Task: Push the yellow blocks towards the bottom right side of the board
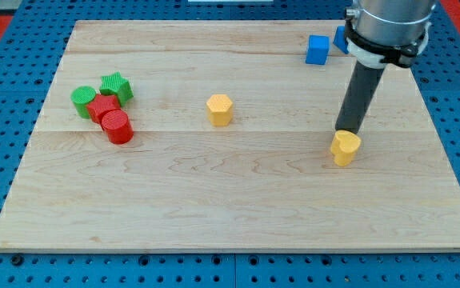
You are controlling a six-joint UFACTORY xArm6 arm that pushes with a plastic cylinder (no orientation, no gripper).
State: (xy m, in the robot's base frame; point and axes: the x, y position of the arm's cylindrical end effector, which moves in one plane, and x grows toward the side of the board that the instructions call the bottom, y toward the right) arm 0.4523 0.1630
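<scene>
Two yellow blocks lie on the wooden board (238, 200). A yellow hexagonal block (220, 110) sits near the board's middle. A yellow heart-shaped block (345, 148) sits at the view's right of centre. My tip (348, 130) stands right at the top edge of this heart-shaped block, touching or nearly touching it. The dark rod rises from there to the arm at the view's top right.
A blue cube (318, 50) and a second blue block (341, 38), partly hidden by the arm, lie at the top right. At the left are a green cylinder (83, 102), a green star-shaped block (116, 86), a red star-shaped block (102, 106) and a red cylinder (118, 126).
</scene>
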